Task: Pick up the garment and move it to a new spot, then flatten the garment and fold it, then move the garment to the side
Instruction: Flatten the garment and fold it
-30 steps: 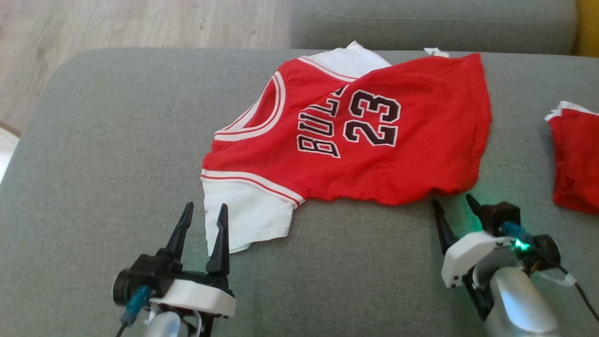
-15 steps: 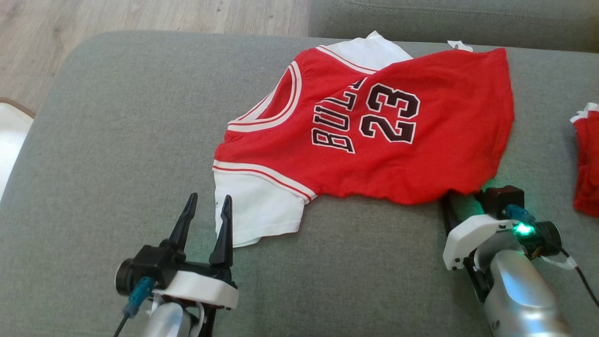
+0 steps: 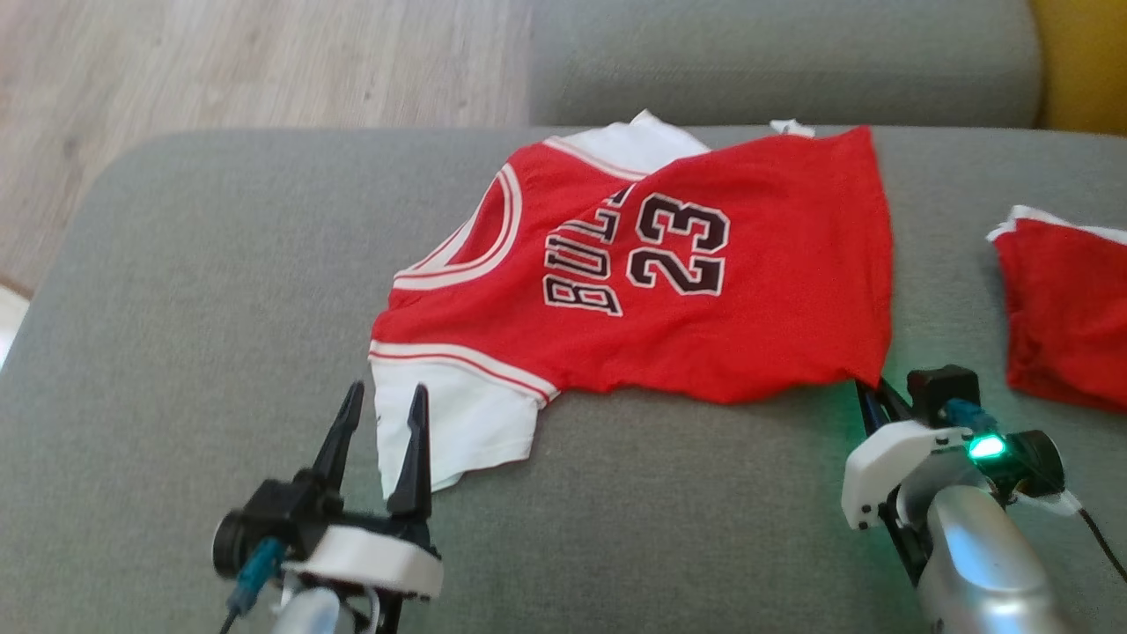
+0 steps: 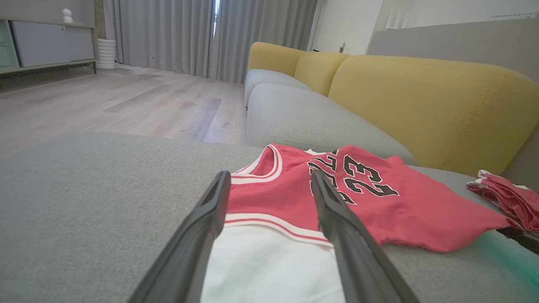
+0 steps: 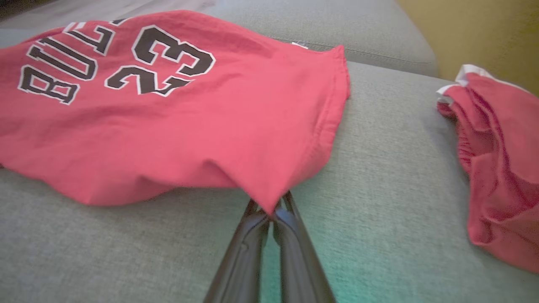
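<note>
nearest me, the right claw (image 5: 271,210) is pinched tight on the bottom corner of the red jersey (image 5: 168,118), with the cloth bunched to a peak just above its tips. the left claw (image 3: 385,396) stands wide apart and holds nothing; the white sleeve (image 3: 449,423) lies between its fingers and just ahead of them. beyond both claws the jersey spreads rumpled over the grey cushion (image 3: 194,291). a second red garment (image 3: 1065,308) lies well off to the right claw's right. i'd say this is the flattening, with the right claw tugging the corner out straight. next, the right claw likely lets go of the corner and leaves the jersey lying on the cushion.
</note>
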### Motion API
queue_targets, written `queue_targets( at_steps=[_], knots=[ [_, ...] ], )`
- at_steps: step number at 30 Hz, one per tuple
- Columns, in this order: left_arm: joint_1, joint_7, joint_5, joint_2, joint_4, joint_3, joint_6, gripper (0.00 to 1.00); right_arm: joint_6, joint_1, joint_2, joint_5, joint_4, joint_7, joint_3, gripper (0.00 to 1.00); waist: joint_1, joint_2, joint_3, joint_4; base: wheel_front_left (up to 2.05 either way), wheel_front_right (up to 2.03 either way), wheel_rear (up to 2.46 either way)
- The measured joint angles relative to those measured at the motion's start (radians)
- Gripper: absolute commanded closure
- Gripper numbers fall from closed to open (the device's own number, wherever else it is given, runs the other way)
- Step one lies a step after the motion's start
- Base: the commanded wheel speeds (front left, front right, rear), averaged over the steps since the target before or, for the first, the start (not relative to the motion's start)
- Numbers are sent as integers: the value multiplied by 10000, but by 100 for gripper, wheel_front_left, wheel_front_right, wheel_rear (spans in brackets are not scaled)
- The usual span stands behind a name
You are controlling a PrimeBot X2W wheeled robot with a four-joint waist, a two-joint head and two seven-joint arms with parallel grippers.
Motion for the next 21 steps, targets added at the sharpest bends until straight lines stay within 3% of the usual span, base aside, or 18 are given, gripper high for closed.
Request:
queue_targets(
  at_steps=[13,15,21],
  knots=[
    [683,0,-291,4,-194,107,244,0,0,1056,-157,-1323,-1814,2362,-282,100,-1,0,-933,-613,0,0,0],
    [756,0,-301,4,-238,63,249,0,0,1193,-301,-1536,-2341,2667,-673,0,0,0,-973,-640,0,0,0],
    [843,0,-391,4,-307,-65,336,0,0,1573,-180,-1802,-3785,3248,-1511,0,0,0,-973,-630,0,0,0]
  ],
)
